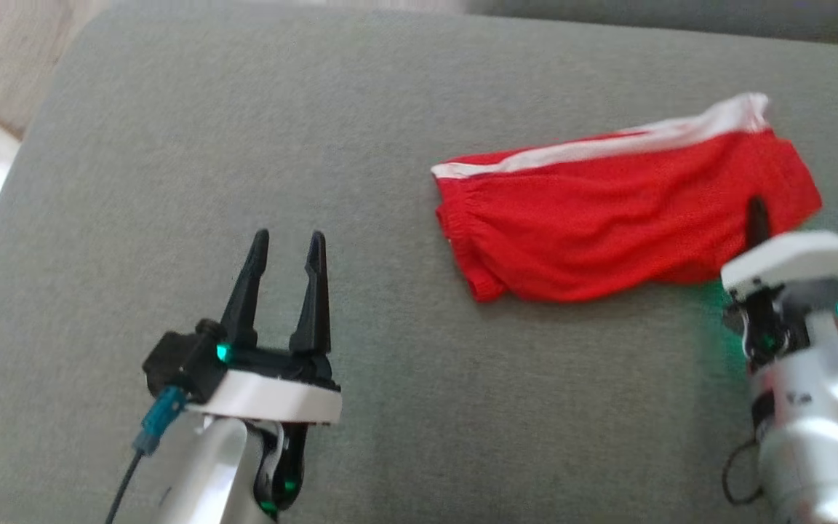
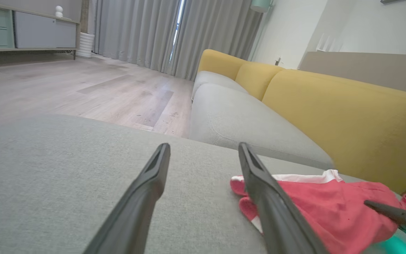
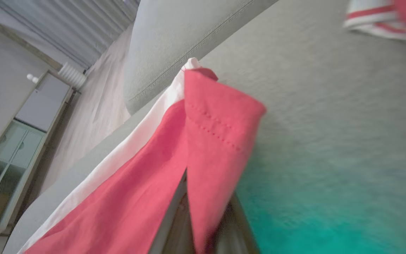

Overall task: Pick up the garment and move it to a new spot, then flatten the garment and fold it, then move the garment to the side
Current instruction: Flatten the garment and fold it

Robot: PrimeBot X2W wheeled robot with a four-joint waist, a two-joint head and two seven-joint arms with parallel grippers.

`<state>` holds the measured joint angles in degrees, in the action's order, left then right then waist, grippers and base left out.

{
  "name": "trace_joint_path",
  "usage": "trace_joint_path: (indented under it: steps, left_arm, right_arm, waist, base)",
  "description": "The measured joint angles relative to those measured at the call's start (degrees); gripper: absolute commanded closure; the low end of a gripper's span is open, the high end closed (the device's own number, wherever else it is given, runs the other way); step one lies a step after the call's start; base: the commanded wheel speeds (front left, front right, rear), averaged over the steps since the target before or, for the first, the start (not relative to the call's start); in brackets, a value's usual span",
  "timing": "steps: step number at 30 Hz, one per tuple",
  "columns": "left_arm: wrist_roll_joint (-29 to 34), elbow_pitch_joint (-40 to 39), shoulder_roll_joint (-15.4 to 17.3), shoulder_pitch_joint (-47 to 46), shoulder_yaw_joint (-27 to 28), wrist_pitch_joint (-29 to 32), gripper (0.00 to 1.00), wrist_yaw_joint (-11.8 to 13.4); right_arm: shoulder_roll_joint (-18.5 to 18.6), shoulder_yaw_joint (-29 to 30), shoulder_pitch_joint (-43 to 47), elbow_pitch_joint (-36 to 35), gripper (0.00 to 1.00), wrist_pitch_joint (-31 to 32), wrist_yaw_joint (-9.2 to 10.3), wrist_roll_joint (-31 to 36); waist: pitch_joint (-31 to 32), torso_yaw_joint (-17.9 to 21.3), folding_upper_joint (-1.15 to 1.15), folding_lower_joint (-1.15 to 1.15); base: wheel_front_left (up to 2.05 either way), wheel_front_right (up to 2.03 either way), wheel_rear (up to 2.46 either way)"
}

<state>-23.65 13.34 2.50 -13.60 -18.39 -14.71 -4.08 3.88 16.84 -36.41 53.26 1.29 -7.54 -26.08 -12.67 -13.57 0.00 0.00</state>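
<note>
on the grey cushion (image 1: pixel 244 145), right of centre: garment (image 1: pixel 608 218), red mesh shorts with white side stripe, lying flat, apparently doubled over, elastic waistband toward the middle of the cushion. right gripper (image 1: pixel 757 225) clenched on the stitched leg hem at the garment's right end, a fold of red cloth pinched between both fingers (image 3: pixel 174 229) and standing up from the cushion. left gripper (image 1: pixel 289 244) released, jaws spread, hovering over bare cushion well apart from the garment. handling, as judged: light, soft, limp, no stiffness; expect sagging and unfolding when lifted by one point. thin mesh likely to slip from a shallow pinch; take hold deep on the hem or on the gathered waistband, both layers together. for a level carry, add a second hold at the waistband end.
</note>
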Motion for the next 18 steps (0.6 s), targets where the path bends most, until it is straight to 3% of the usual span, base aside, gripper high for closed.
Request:
trace_joint_path:
  steps: [10,18]
  left_arm:
    - [1.4,0.2,0.0,2.7,0.3,0.0,0.00,-1.0]
    - [1.8,0.1,0.1,3.5,0.3,0.0,0.00,-1.0]
  right_arm:
    - [-0.6,-4.9,12.5,-6.1,1.00,-6.8,0.01,-12.4]
    - [-0.7,-10.8,14.2,-6.1,1.00,-12.9,0.01,-19.9]
  waist:
    - [4.4,5.9,0.00,-0.01]
    - [5.4,8.2,0.00,0.00]
  base:
    - [0.00,0.00,0.00]
    - [0.00,0.00,0.00]
